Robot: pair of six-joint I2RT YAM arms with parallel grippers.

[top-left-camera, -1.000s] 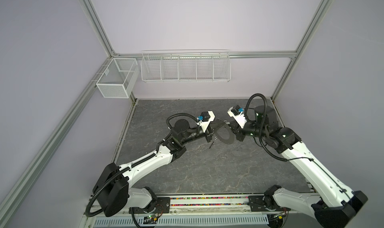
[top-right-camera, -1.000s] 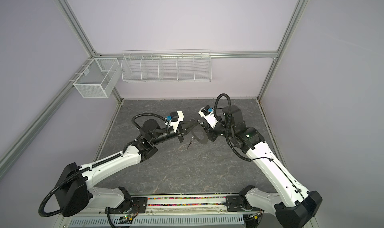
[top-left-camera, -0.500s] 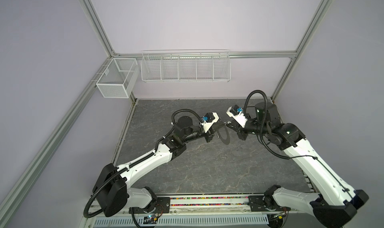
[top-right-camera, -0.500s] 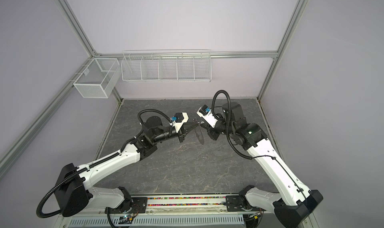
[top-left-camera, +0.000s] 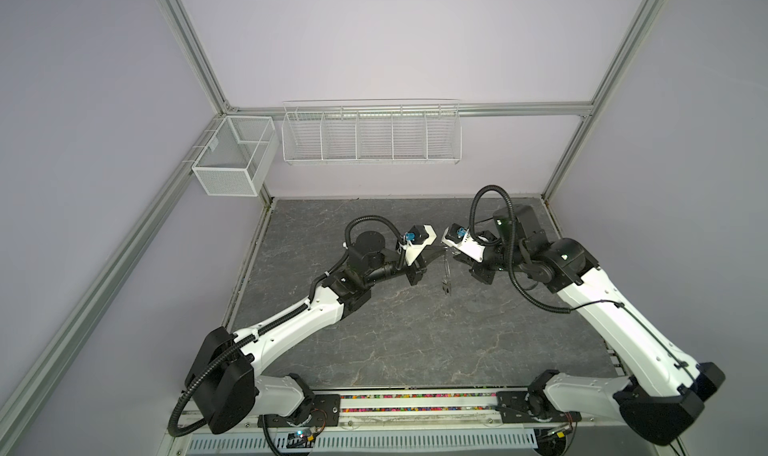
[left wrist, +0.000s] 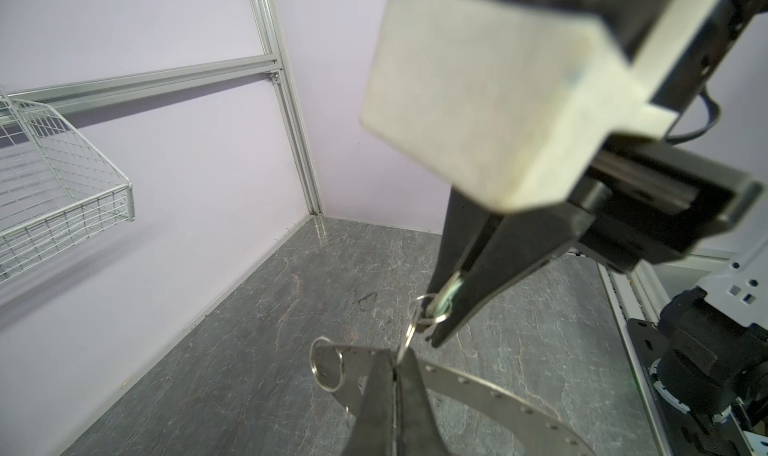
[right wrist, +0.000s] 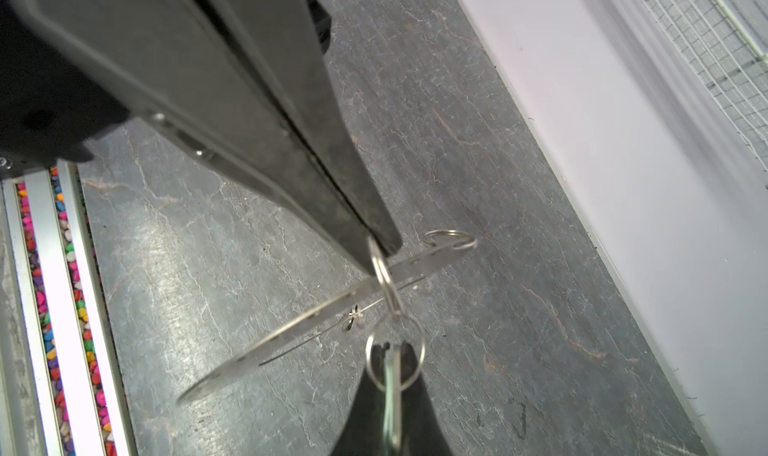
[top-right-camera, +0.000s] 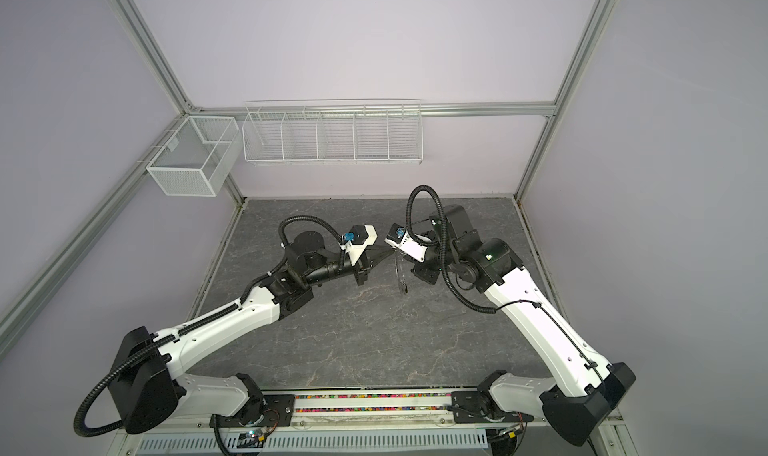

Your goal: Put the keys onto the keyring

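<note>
The keyring (left wrist: 490, 395), a flat grey ring with small rim holes, hangs edge-on in the air between both grippers in both top views (top-left-camera: 446, 266) (top-right-camera: 400, 274). My left gripper (left wrist: 395, 364) is shut on a small split ring (right wrist: 384, 275) at the keyring's (right wrist: 291, 329) rim. My right gripper (right wrist: 390, 364) is shut on a thin pale piece seen edge-on, apparently the white-tagged key (left wrist: 452, 287); its small ring (right wrist: 415, 362) links with the left's ring. Both gripper tips (top-left-camera: 441, 253) (top-left-camera: 455, 259) nearly meet. A small dark piece (top-left-camera: 446, 286) dangles below the keyring; the black-tagged key cannot be made out.
A second small split ring (left wrist: 328, 364) sits on the keyring's rim. White wire baskets (top-left-camera: 372, 133) (top-left-camera: 235, 158) hang on the back wall above the grey stone-pattern table (top-left-camera: 415, 341). A strip of coloured beads (top-left-camera: 415, 402) runs along the front edge.
The keyring has turned from showing its dark face to hanging edge-on. Both grippers have come down a little, still shut.
</note>
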